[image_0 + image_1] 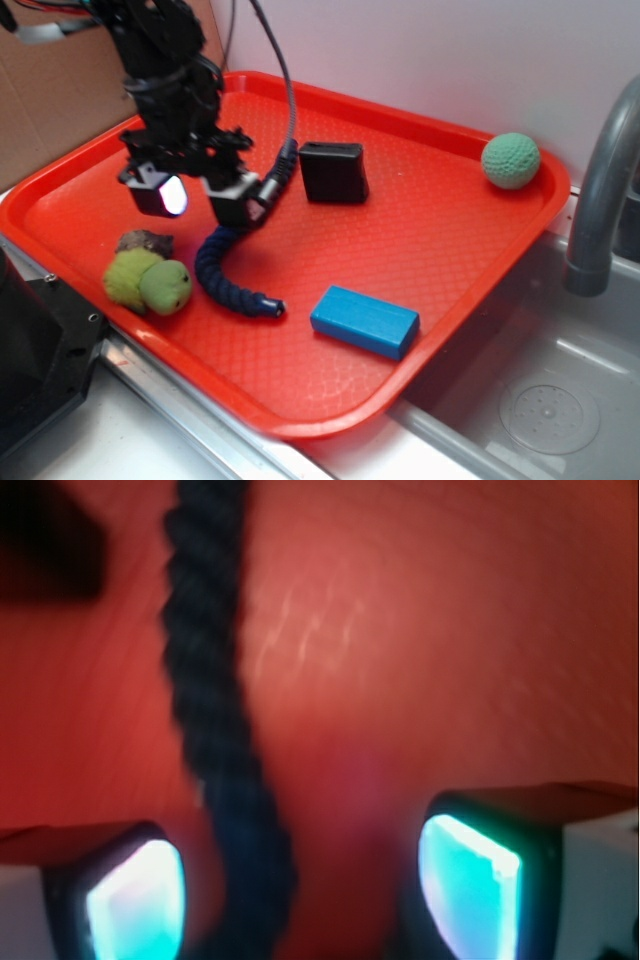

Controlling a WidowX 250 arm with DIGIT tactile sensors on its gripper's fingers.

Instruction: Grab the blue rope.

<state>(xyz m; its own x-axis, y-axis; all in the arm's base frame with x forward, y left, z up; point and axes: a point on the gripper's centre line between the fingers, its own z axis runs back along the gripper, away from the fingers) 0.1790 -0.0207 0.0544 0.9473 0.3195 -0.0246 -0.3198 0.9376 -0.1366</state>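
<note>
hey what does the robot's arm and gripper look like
The arm is black, with a dark cable curving down beside it. The gripper has two blocky fingers, black-edged with white bodies, whose inner pads glow whitish-cyan.

The blue rope (222, 268) is formed of thick twisted fibre with a matt, rough surface, and its ends are capped with a glossy wrap. The red tray (450, 235) is moulded in plastic with a fine diamond-textured, slightly shiny face. A knitted finish is seen on the green ball (510, 160), and smooth glowing pads (135, 900) are fitted to the gripper (200, 197).
</note>
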